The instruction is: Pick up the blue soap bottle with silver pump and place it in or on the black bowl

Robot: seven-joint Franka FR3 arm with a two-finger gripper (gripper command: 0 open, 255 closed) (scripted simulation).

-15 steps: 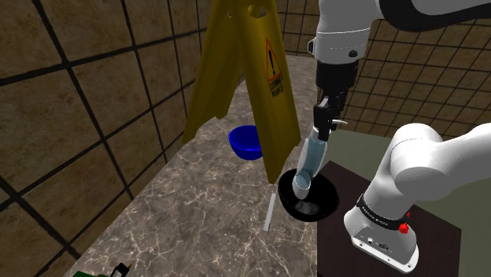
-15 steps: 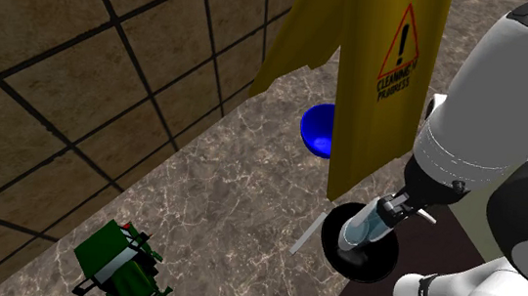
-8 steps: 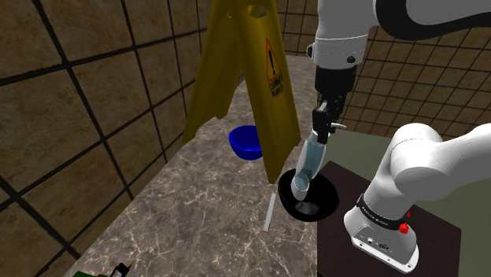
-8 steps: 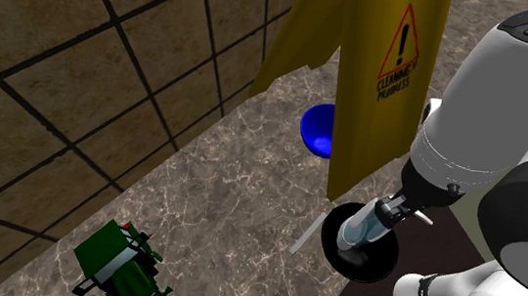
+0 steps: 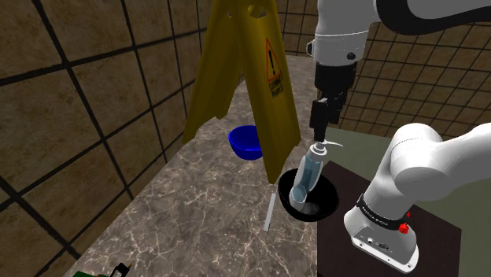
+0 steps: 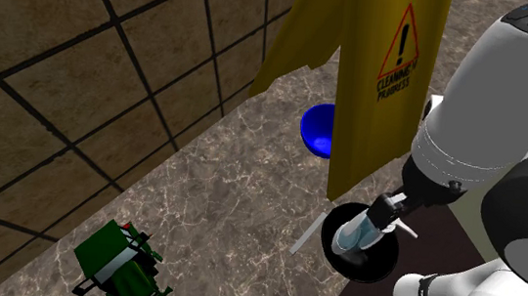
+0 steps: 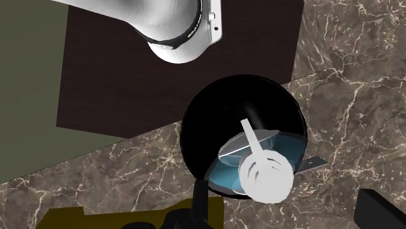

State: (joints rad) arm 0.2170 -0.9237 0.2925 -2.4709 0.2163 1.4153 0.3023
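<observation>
A pale blue soap bottle (image 5: pixel 306 178) with a silver pump stands tilted in the black bowl (image 5: pixel 326 206), its base on the bowl's bottom. My gripper (image 5: pixel 322 126) hangs just above the pump and is open, apart from the bottle. The wrist view looks straight down on the pump head (image 7: pixel 263 176) and the bottle inside the bowl (image 7: pixel 221 123); the gripper (image 7: pixel 289 207) has its fingers (image 7: pixel 201 202) spread wide to either side, touching nothing. In the second exterior view the bottle (image 6: pixel 356 234) leans in the bowl (image 6: pixel 369 266) below the gripper (image 6: pixel 392 201).
A yellow caution sign (image 5: pixel 250 75) stands on the marble counter (image 5: pixel 197 212) right beside the bowl. A blue bowl (image 5: pixel 245 142) sits behind the sign. A green object (image 6: pixel 122 263) lies at the counter's near end. The dark stand top (image 7: pixel 117 71) borders the bowl.
The gripper has opened and let go of the bottle. The bottle has dropped lower into the black bowl, and the gripper now stands slightly above the pump.
</observation>
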